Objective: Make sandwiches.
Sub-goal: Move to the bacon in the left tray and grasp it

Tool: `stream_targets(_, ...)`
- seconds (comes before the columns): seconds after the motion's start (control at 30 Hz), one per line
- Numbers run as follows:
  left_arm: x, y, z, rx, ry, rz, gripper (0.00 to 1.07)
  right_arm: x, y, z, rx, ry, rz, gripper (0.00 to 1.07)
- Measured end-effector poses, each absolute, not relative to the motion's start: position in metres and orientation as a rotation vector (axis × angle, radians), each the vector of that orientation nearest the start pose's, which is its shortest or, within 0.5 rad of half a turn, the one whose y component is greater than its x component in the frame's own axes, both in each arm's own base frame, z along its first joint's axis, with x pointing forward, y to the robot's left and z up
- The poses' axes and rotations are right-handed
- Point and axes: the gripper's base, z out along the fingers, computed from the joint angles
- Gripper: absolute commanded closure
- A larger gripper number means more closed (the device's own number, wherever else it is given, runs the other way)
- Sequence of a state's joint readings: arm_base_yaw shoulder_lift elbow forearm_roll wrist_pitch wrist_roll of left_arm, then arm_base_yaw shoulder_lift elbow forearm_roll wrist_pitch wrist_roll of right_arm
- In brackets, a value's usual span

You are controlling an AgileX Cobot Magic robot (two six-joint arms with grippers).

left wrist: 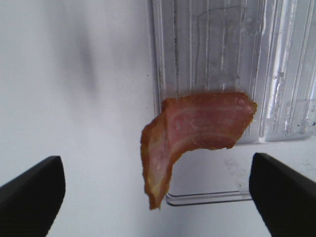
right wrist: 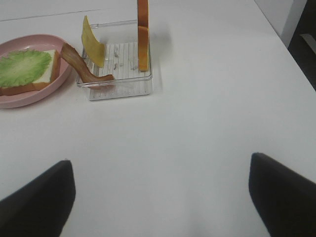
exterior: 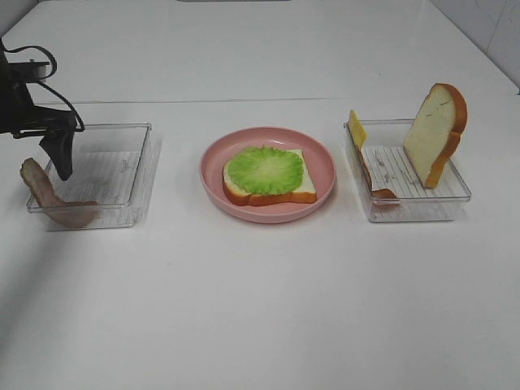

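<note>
Fingers (left wrist: 34, 195) on L gripper (left wrist: 158, 193): spreading wide, gripping nothing, hovering above brown-red toy bacon strip (left wrist: 197, 133) w/o touching it.

Bacon strip: draping over rim at front-left corner of clear plastic L tray (left wrist: 276, 74). One end lying inside on ribbed floor, other end poking out past wall over white table (exterior: 244, 309).

Exterior view: L gripper (exterior: 61, 158) hanging over outer wall of L tray (exterior: 134, 175), just above same strip (exterior: 53, 199).

R gripper (right wrist: 160, 197): fingers (right wrist: 284, 197) gaping wide too, carrying nothing, hanging over bare table well apart from clear plastic R tray (right wrist: 118, 86).

Pink round plate (exterior: 325, 175): sitting btwn the two trays, carrying white bread slice w/ orange-brown crust (exterior: 302, 188) lying flat, ruffled green lettuce leaf (exterior: 264, 169) lying on top.

R tray (exterior: 422, 203): holding second bread slice (exterior: 435, 130) standing upright toward side away from plate. Yellow cheese square (exterior: 357, 128) leaning at wall nearest plate. Second bacon strip (exterior: 378, 183) draping along that same wall, lower end resting on tray floor.
</note>
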State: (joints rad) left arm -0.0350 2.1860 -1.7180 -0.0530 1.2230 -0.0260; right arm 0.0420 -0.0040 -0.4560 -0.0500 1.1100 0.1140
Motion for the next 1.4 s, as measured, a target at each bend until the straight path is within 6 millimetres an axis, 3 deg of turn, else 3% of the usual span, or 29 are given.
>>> stream_targets(0.23, 0.4328, -0.0206, 0.1591, -0.018, 3.195, -0.093, 0.15, -0.0028, -0.0042, 0.2612, 0.079, 2.131, 0.031, 0.18)
stream_targets(0.33, 0.4328, -0.0206, 0.1587, -0.018, 3.196, -0.093, 0.24, -0.0028, -0.0042, 0.2612, 0.079, 2.131, 0.031, 0.18)
stream_targets(0.37, 0.4328, -0.0206, 0.1587, -0.018, 3.196, -0.093, 0.35, -0.0028, -0.0042, 0.2612, 0.079, 2.131, 0.031, 0.18)
stream_targets(0.4, 0.4328, -0.0206, 0.1587, -0.018, 3.196, -0.093, 0.35, -0.0028, -0.0042, 0.2612, 0.079, 2.131, 0.031, 0.18)
stream_targets(0.43, 0.4329, -0.0206, 0.1587, -0.018, 3.195, -0.093, 0.45, -0.0028, -0.0042, 0.2612, 0.079, 2.131, 0.031, 0.18)
stream_targets(0.53, 0.4337, -0.0206, 0.1586, -0.019, 3.187, -0.093, 0.52, -0.0028, -0.0042, 0.2612, 0.079, 2.131, 0.031, 0.18)
stream_targets(1.27, 0.4336, -0.0221, 0.1587, -0.046, 3.187, -0.117, 0.52, -0.0028, -0.0042, 0.2612, 0.079, 2.131, 0.031, 0.18)
stream_targets(1.33, 0.4336, -0.0220, 0.1587, -0.063, 3.187, -0.116, 0.69, -0.0028, -0.0042, 0.2612, 0.079, 2.131, 0.031, 0.18)
stream_targets(1.37, 0.4336, -0.0220, 0.1587, -0.063, 3.187, -0.116, 0.69, -0.0028, -0.0042, 0.2612, 0.079, 2.131, 0.031, 0.18)
stream_targets(1.4, 0.4336, -0.0218, 0.1587, -0.070, 3.187, -0.112, 0.85, -0.0028, -0.0042, 0.2612, 0.079, 2.131, 0.031, 0.18)
